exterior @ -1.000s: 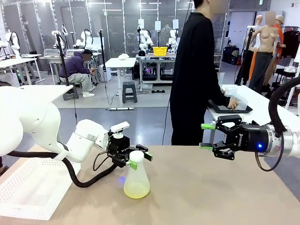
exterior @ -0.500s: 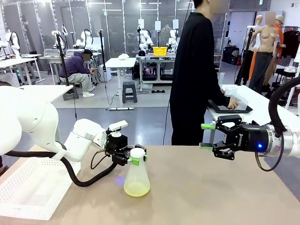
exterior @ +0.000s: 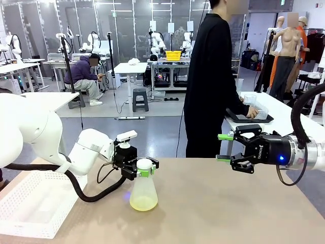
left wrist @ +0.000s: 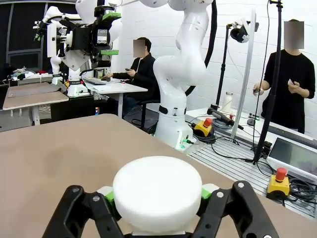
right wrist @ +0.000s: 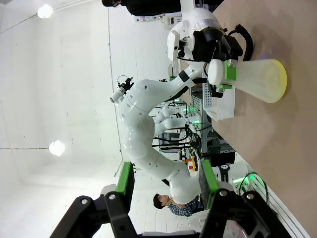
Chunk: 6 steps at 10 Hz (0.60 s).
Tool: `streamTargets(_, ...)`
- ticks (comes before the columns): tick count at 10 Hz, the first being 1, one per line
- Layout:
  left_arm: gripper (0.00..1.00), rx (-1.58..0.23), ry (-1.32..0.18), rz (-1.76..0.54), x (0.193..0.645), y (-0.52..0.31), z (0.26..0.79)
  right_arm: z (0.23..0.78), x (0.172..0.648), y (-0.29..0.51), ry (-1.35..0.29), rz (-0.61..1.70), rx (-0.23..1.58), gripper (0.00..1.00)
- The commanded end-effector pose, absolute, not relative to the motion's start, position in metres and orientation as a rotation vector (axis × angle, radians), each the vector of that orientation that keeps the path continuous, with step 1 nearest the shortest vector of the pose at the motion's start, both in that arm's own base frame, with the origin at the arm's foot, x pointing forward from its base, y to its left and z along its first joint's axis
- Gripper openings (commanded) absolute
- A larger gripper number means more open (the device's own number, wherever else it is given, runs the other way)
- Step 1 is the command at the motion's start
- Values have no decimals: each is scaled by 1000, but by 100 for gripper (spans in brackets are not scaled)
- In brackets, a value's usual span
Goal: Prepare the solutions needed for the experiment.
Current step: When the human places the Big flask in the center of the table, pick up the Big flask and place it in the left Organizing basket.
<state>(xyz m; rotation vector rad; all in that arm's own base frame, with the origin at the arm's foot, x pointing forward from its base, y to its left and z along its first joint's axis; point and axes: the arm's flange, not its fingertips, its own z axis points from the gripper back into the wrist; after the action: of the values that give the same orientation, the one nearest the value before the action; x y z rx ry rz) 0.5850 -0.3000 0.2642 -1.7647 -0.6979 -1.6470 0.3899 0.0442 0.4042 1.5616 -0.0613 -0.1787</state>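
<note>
Green-padded fingers of the left gripper (exterior: 141, 168) clamp the neck of a capped translucent flask (exterior: 143, 190) on the tan surface (exterior: 228, 208); pale yellow-green solution (exterior: 143, 204) pools in its base. Well apart, the right gripper (exterior: 224, 148) hovers with 2 fingers spread, grasping nothing.

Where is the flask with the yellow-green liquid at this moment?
In the front view the flask stands on the brown table, left of centre, its neck clamped by the left gripper; the white perforated tray lies to its left.
</note>
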Motion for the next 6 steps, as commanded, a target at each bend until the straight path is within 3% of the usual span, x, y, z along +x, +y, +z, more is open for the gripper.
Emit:
streamTargets(1, 10, -1759, -660, -1649, 586, -296, 269, 404, 386, 46, -70, -182, 1577, 67)
streamTargets(6, 10, -1656, -706, -1723, 585, -274, 331, 404, 386, 46, -70, -182, 1577, 67)
